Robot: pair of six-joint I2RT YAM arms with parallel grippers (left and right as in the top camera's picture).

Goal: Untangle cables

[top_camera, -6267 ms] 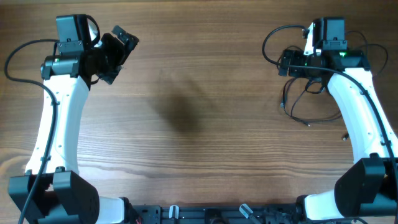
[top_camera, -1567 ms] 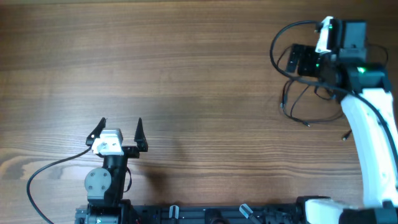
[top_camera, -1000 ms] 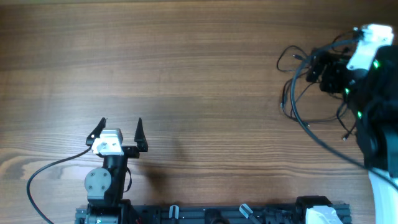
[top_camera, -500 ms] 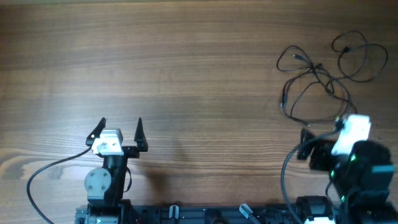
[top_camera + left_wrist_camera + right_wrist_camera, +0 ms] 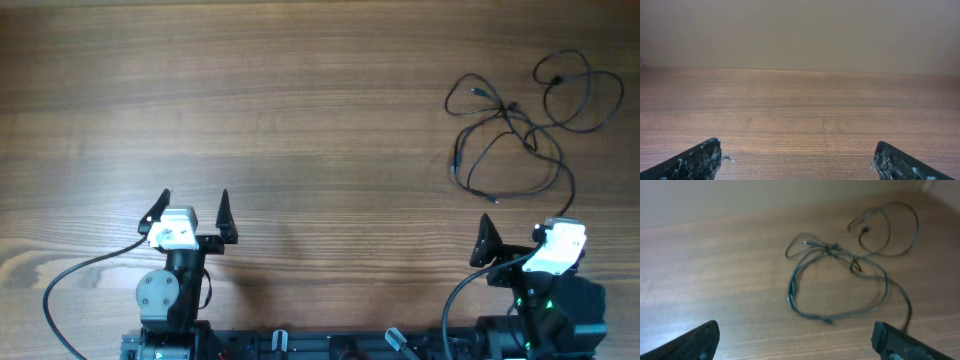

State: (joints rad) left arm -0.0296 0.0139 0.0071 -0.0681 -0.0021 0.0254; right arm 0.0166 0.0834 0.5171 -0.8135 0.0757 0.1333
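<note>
Overhead, the bench (image 5: 300, 100) is one broad sheet of brown wood, its grain running left to right across the whole frame. The cables (image 5: 511, 108) lie in the upper right of that view. They are thin black cords in loose loops that cross at a small knot, with one strand trailing down toward the lower right.

Both arms sit folded along the bottom edge, the left arm (image 5: 178, 240) at lower left and the right arm (image 5: 555, 250) at lower right, near the end of that trailing strand.

The left jaws stand wide apart and hold nothing. From the left wrist view their dark fingertips (image 5: 700, 159) show only in the two bottom corners, with wood between them and a plain beige wall (image 5: 800, 30) rising behind the bench's far edge.

The right jaws are spread just as wide, gripping nothing. In the right wrist view the cords sit a little right of centre, well ahead of the tips and slightly blurred, with the same pale wall across the top.
</note>
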